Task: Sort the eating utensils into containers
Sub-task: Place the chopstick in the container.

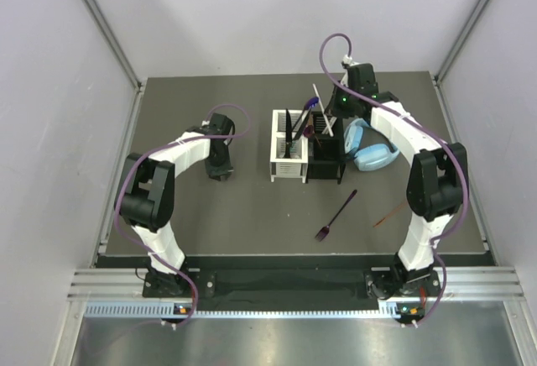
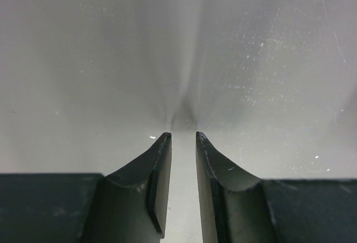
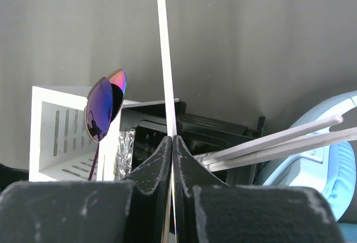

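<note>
Top view: dark tabletop (image 1: 252, 215), two caddies side by side at centre. The white caddy (image 1: 286, 167) is on the left, the black caddy (image 1: 325, 169) touches its right side. Several dark utensils stand in both, leaning.

Right pincer (image 3: 172, 139): jaws pressed together on a thin white stick (image 3: 164, 59). The stick runs near upright from between the fingertips to the top edge of the wrist frame. In the top view this pincer sits above the far end of the black caddy, the stick slanting over it.

Right wrist view: an iridescent purple-blue spoon (image 3: 104, 108) stands bowl-up at left of centre, in front of the white caddy's slotted wall. Cannot tell which compartment it is in. Two more pale sticks (image 3: 279, 141) lean out of the black caddy toward the right edge. Light-blue headphones (image 3: 334, 165) are at lower right, just beside the black caddy.

Left pincer (image 2: 183, 138): jaws a narrow gap apart, nothing between them. Only a pale, blurred surface lies behind it. In the top view it hangs over bare tabletop, left of the white caddy and well apart from it.

Loose on the tabletop, lower right of centre in the top view:
- A purple fork (image 1: 335, 216) lies on a diagonal, tines toward the bottom of the frame.
- A thin brown stick (image 1: 391, 213) lies to its right, near the right arm.
</note>
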Robot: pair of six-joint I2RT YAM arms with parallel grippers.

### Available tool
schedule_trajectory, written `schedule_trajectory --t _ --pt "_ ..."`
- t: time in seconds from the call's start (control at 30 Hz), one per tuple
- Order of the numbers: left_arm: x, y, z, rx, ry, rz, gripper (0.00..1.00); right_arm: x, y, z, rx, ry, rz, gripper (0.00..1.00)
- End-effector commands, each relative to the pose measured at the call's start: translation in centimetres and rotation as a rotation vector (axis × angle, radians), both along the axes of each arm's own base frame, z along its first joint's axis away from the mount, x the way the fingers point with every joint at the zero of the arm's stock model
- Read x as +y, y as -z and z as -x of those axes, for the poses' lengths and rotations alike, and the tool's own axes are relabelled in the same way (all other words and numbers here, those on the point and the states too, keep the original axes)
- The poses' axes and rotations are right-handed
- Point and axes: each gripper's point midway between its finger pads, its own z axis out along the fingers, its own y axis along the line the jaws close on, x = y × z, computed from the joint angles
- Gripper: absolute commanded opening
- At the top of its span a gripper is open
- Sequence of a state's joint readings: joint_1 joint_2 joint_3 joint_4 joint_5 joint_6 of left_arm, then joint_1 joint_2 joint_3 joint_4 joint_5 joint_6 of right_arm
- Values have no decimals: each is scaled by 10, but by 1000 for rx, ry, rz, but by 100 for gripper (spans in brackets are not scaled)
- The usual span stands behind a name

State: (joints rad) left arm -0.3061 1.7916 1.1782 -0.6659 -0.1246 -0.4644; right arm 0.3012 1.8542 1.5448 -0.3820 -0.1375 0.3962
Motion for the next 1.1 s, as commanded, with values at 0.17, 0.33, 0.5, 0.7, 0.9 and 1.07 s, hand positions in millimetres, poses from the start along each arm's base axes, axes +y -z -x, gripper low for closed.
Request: schedule_trajectory --t 0.17,0.33,0.5,0.7,0.9,1.07 --pt "5 -7 -1 -28 -1 -11 29 3 15 25 65 -35 40 0" --pt "6 -6 2 -24 2 -10 29 3 25 22 87 -56 65 0" --pt "6 -6 2 -25 1 -13 29 11 30 18 126 -91 54 19" --pt "7 -5 4 -24 1 -16 29 10 27 26 131 -103 56 20" --pt "5 -5 2 -21 2 -11 29 6 22 25 96 -79 63 0" --pt "5 -3 3 -14 4 -5 29 7 10 24 36 -77 43 0"
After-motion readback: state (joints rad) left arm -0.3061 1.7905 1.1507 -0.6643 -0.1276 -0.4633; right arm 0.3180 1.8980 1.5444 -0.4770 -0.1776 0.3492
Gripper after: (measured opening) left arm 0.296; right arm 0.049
